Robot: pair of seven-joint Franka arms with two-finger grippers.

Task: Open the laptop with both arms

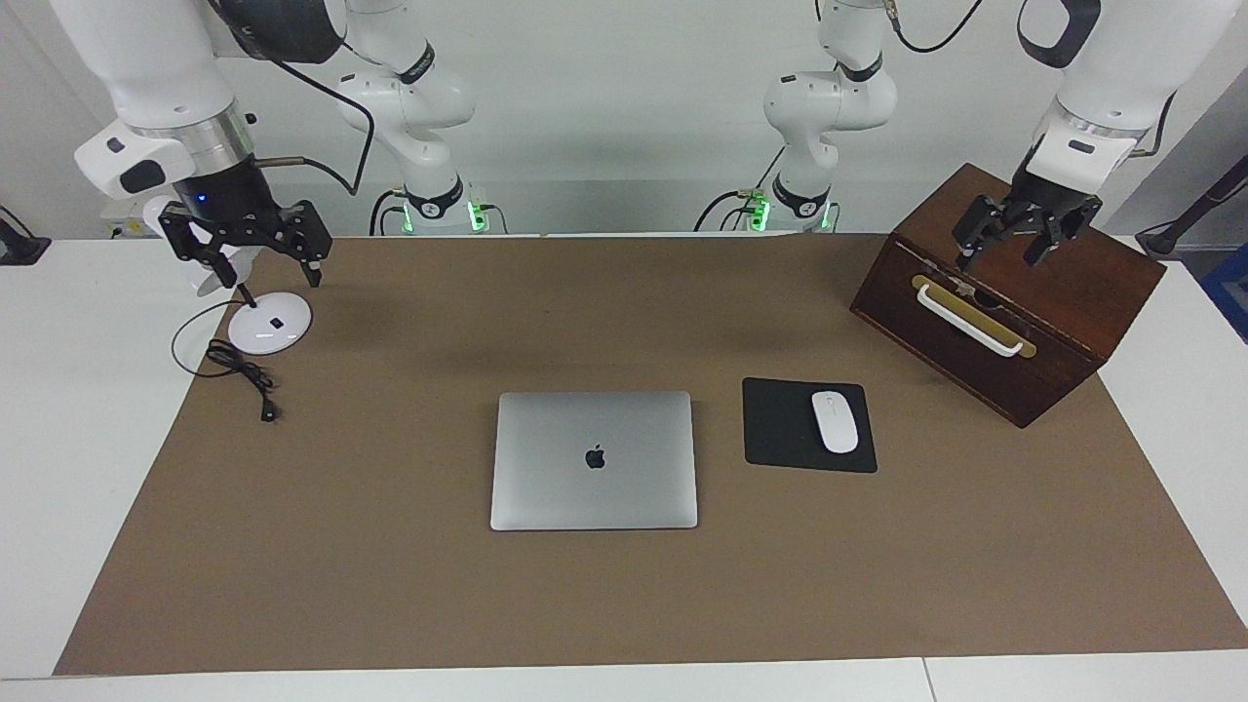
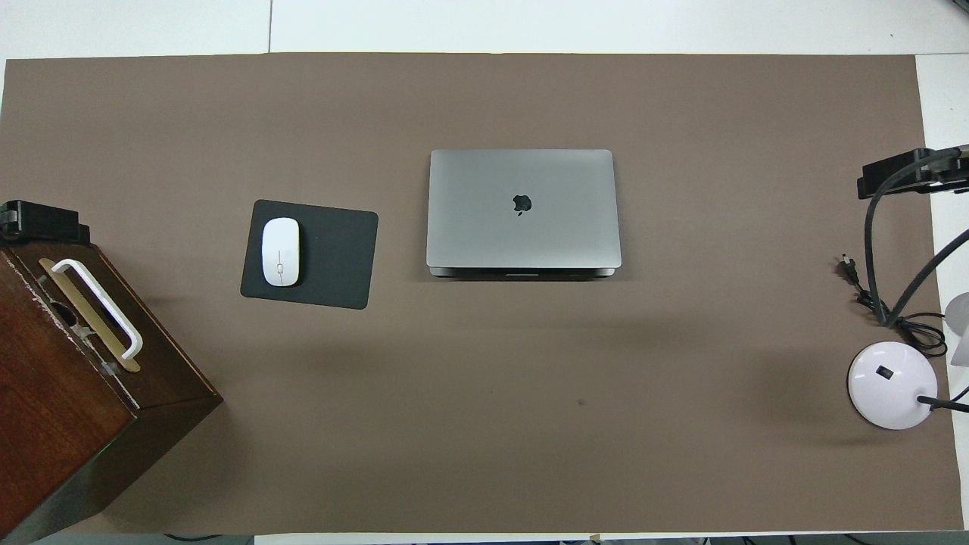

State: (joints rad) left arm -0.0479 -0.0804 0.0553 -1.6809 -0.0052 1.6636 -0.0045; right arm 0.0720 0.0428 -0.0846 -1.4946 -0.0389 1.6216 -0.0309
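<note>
From across the table, the laptop (image 1: 594,460) lies shut and flat in the middle of the brown mat (image 1: 390,585), logo up, with a black mouse pad (image 1: 780,429) and white mouse (image 1: 835,421) just beside it toward the left arm's end. The right gripper (image 1: 265,261) hangs in the air over the white lamp base (image 1: 269,327) and its coiled cable (image 1: 239,375), fingers spread apart and empty. The left gripper (image 1: 1006,244) hovers over the top of the wooden box (image 1: 1014,322), fingers also apart, holding nothing. Both are well apart from the laptop, so I'd say the task has not begun. My worry from here: the right gripper hangs high over the lamp, and a careless sweep toward the middle could snag the cable or knock the lamp over. The left one could clip the box's edge or white handle (image 1: 970,320) on its way down.

From above, the laptop (image 2: 522,208) shows a dark seam along the edge nearer the robots, which looks like the side to lift. It is thin, so fingers may slip under nothing and just push the whole machine across the mat. If only one arm lifts and nothing pins the base, the base could rise with the lid. The mouse (image 2: 280,251) is close enough to get bumped.
</note>
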